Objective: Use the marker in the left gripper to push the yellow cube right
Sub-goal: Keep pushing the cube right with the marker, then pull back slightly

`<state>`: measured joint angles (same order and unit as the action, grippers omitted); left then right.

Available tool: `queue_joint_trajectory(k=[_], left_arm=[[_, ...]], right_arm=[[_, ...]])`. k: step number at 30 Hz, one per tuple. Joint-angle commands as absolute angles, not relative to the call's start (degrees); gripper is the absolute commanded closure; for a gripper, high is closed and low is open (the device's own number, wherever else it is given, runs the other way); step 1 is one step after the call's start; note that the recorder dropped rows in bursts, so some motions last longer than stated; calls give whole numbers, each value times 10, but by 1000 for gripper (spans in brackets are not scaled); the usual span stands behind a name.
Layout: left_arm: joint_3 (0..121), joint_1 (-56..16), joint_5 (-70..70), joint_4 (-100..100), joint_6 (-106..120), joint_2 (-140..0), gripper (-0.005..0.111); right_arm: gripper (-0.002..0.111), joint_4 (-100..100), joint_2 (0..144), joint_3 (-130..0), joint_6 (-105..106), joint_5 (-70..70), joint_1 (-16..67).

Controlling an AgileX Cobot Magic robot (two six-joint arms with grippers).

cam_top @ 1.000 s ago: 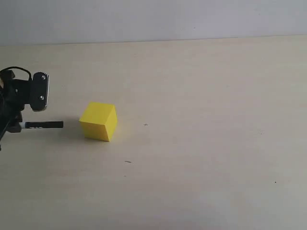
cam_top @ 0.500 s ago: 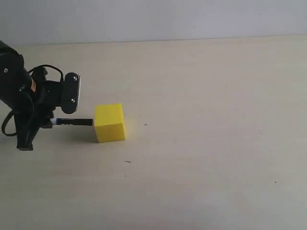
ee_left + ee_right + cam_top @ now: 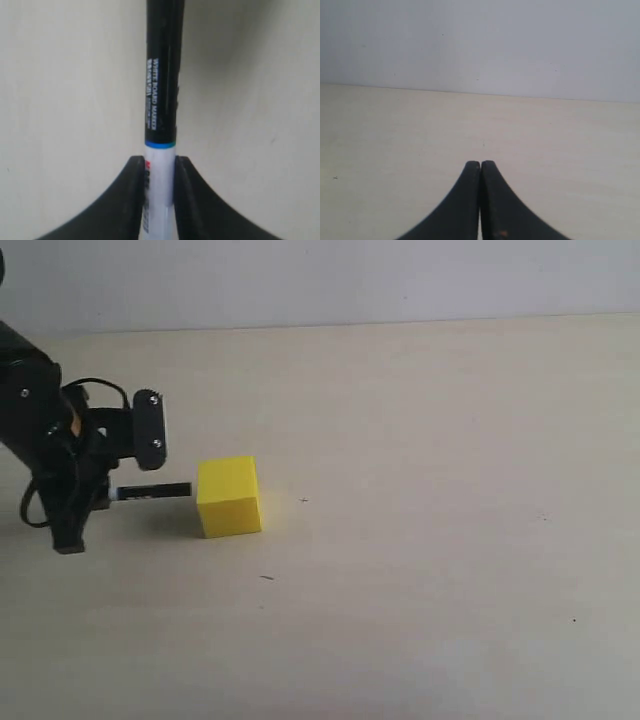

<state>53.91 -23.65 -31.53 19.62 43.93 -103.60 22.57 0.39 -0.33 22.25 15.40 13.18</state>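
Note:
The yellow cube stands on the beige table, left of the middle in the exterior view. My left gripper is to its left, shut on the white barrel of the marker. The marker lies level, its black end pointing at the cube's left face, at or just short of it. In the left wrist view the fingers clamp the white barrel, and the marker's black part runs out of frame; the cube is out of that view. My right gripper is shut on nothing, above bare table, and is out of the exterior view.
The beige table stretches right of the cube to a pale wall at the back. A few small dark specks mark the tabletop. The left arm's black body and cable fill the far left.
Over the last second my left gripper moved right with the marker, and the cube slid right and turned square. In the last half second the cube stayed put and the arm shifted slightly.

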Motion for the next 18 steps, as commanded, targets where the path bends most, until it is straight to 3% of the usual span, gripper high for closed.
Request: queue_joint_trajectory(k=[1,12,18], left_arm=[[554,-280,-294,161,433,-1036,107],[554,-234,-343,172,430,-1036,107],[554,-269,-298,80,485,-1037,107]], right_arm=[[108,225,0,0,224,152,129],[108,225,0,0,224,152,129],[108,225,0,0,224,152,129]])
